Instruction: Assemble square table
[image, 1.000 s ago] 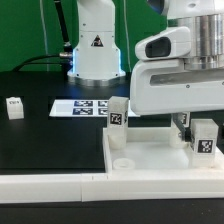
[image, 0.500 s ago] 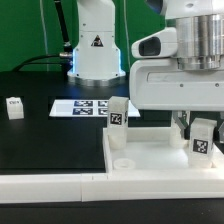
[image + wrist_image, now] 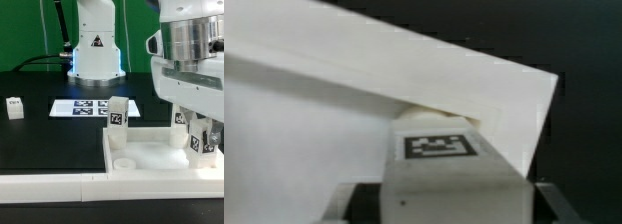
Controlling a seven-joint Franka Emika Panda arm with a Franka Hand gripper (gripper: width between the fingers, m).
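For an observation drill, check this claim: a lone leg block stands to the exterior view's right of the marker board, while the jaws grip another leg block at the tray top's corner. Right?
Wrong side: in the exterior view the lone leg block stands left of the marker board. The jaws grip the other leg block at the tray top's corner.

Green wall [image 3: 25, 30], black table [image 3: 40, 140]

The wall fills the back — plain and evenly lit. Below it the table spreads matte and dark, with the marker board [image 3: 85, 107] resting flat on it, toward the rear.
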